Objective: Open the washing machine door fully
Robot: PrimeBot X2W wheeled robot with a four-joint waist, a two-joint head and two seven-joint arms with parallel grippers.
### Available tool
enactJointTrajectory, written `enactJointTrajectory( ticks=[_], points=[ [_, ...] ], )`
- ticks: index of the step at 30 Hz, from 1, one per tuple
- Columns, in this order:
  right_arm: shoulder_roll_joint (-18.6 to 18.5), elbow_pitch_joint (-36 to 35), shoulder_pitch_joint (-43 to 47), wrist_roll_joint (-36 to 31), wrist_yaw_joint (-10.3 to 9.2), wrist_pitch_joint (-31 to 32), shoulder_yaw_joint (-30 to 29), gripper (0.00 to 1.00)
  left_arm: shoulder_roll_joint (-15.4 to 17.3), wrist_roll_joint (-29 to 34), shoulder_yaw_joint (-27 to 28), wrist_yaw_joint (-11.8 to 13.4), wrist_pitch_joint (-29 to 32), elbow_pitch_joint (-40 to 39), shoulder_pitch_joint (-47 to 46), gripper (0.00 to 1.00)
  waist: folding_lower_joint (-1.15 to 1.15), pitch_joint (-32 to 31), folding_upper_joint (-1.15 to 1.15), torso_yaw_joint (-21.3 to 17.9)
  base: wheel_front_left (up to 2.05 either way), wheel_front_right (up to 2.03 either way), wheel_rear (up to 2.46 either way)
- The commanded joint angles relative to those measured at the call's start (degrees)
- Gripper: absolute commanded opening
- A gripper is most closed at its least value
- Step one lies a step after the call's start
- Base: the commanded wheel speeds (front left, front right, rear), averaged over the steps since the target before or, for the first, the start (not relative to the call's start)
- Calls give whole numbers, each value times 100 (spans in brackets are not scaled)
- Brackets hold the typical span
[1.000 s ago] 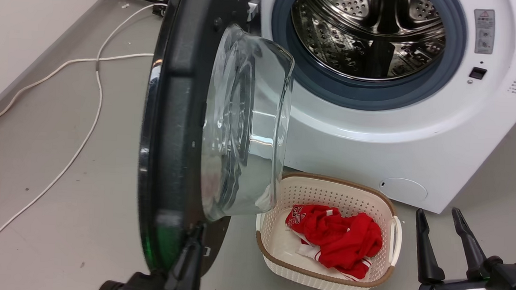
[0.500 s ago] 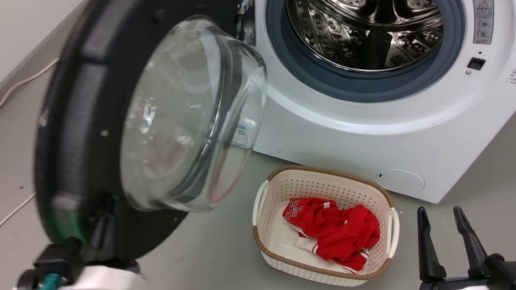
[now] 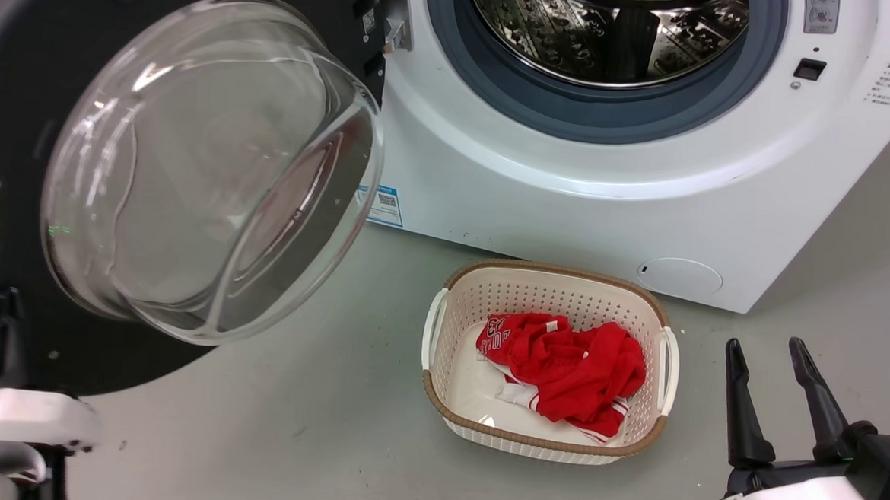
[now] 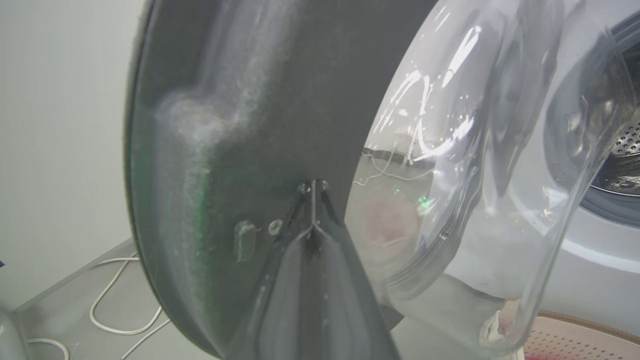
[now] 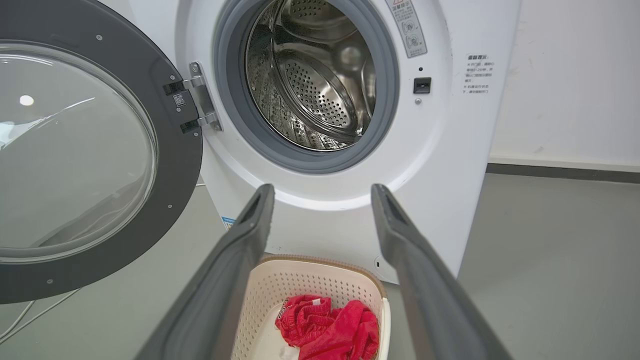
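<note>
Washing machine door [image 5: 180, 150] hangs wide open; your left gripper [image 4: 312, 186] fingers pinched together, tips against it; right gripper [image 3: 764, 343] spread.

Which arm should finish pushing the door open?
Left. The left gripper, fingers together, has its tips at the washing machine door's black inner face. The right gripper sits open beside the laundry basket, away from the door.

Smooth grey floor [image 3: 328, 442], plain white wall [image 5: 575, 75] — a white cable [image 4: 125, 332] loops beside it.
</note>
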Motion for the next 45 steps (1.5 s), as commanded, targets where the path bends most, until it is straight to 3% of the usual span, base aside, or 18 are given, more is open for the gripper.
enactJointTrajectory(
  ticks=[1,7,13,25,34,45],
  points=[
    [10,-13,-118,-39,-4,-7,-13,100,135,-49,152,-11,-39,179,-148,0,0,46,0,-22,0,0,0],
    [10,-16,-173,-70,-4,-8,-26,100,330,-53,350,-132,-34,647,-462,0,0,119,0,-56,0,0,0],
    [10,12,-199,-96,-4,-13,-19,100,262,85,447,-102,-34,705,-436,0,0,103,0,-119,0,0,0],
    [11,127,-43,-95,-4,-67,-15,100,-382,447,764,11,-30,-418,642,0,0,-242,0,-266,0,0,0],
    [11,184,40,-232,-4,-14,39,100,-1141,1069,194,-105,-29,-1398,1328,0,0,-540,0,-513,0,0,0],
    [9,98,44,-462,-4,71,40,100,-1522,1416,-580,-586,-29,-1571,1022,0,0,-698,0,-1191,0,0,0]
  ],
)
